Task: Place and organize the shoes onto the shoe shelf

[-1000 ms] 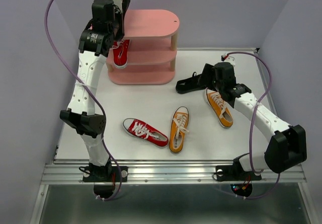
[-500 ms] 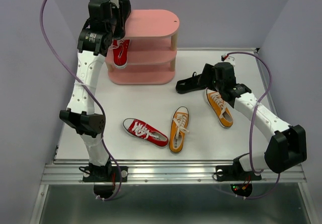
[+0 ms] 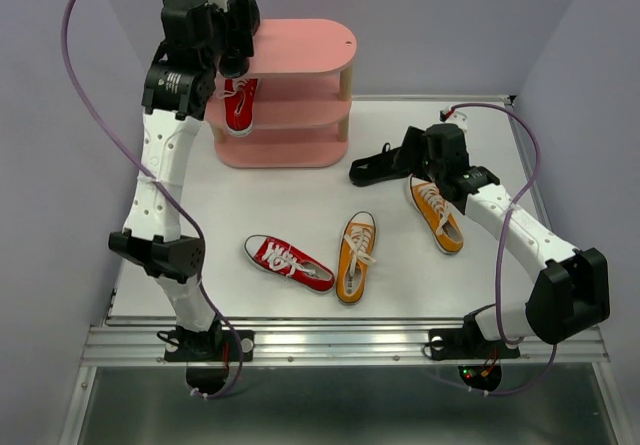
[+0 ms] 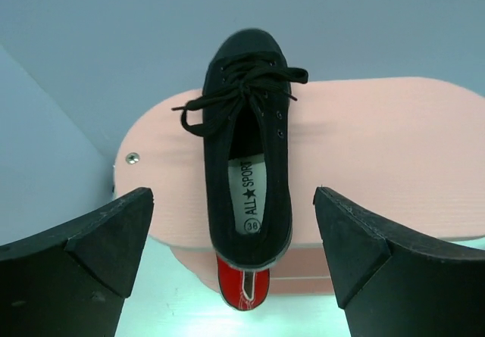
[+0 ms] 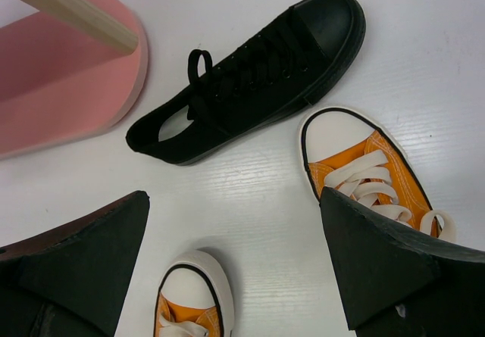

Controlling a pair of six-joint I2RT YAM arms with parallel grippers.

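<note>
The pink shoe shelf (image 3: 310, 50) stands at the back left of the table. A black shoe (image 4: 250, 155) lies on its top board (image 4: 379, 155), toe away from me. My left gripper (image 4: 235, 246) hangs open just behind the shoe's heel, apart from it. A red shoe (image 3: 240, 105) sits on the middle tier, its heel (image 4: 242, 288) showing under the black one. On the table lie a second black shoe (image 3: 375, 168), a red shoe (image 3: 288, 263) and two orange shoes (image 3: 356, 255) (image 3: 437, 213). My right gripper (image 5: 235, 254) is open and empty above the table, near the black shoe (image 5: 250, 79).
Purple walls close in the table on the left, back and right. The shelf's bottom board (image 5: 68, 87) and a wooden post (image 5: 68, 7) lie just left of the table's black shoe. The left arm (image 3: 165, 155) rises along the shelf's left end.
My left gripper has opened and let go of the black shoe on the top board, then drawn up and back a little. The right arm has not moved.
</note>
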